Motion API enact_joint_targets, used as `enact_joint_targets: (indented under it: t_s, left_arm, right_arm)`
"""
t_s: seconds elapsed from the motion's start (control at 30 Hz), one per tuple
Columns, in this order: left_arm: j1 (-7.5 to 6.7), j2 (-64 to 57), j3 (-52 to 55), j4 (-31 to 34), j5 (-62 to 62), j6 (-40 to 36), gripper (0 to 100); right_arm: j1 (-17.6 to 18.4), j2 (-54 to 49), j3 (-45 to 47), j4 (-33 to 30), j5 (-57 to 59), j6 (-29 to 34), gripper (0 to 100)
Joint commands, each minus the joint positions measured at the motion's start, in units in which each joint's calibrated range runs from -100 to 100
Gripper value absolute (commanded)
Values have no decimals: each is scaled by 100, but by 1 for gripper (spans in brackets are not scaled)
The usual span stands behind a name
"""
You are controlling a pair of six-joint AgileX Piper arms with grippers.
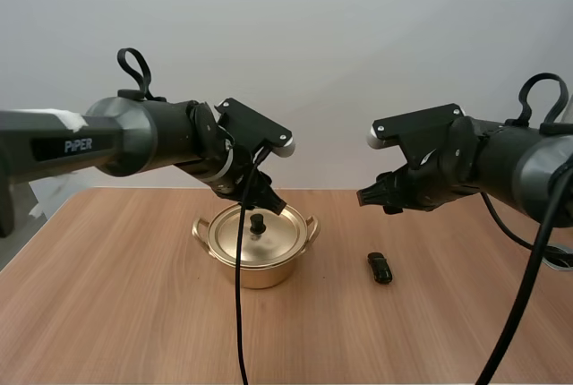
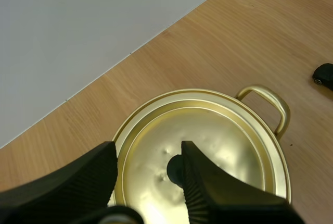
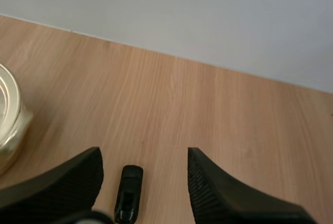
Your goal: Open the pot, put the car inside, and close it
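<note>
Your left gripper [image 2: 148, 148] has its fingers apart and hangs low over the lid [image 2: 218, 140] of the golden pot [image 1: 260, 269]. The black knob [image 1: 258, 222] at the lid's centre is not centred in the gap. In the left wrist view it sits close against the inner face of one finger and is partly hidden by it, so you cannot tell whether they touch. The lid lies flat and seated on the rim, so the pot is closed and the first step, opening it, is the one in hand.

Your right gripper [image 3: 143, 153] is also spread and holds nothing. It hovers above the table [image 1: 116, 295], up and back from the small black toy car [image 1: 380, 267]. The car lies on the wood to the right of the pot, near it but not touching.

The next move likely calls for a small sideways shift of the left arm so the knob sits between both pads. You would then drop a little, pinch the knob and lift straight up. The knob is small and round, so an off-centre pinch may slip or tilt the lid.
</note>
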Motion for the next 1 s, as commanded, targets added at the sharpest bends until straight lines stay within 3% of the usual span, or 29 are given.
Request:
enact_joint_targets:
  t_s: [0.0,0.43,0.97]
  left_arm:
    - [0,124,-220,-6,296,0,65]
    - [0,790,-390,14,668,0,65]
    - [0,1217,-449,14,732,0,65]
  right_arm:
    - [2,317,-5,195,89,-157,81]
    - [2,1790,-468,204,413,-247,81]
    - [2,2581,-468,252,455,-386,81]
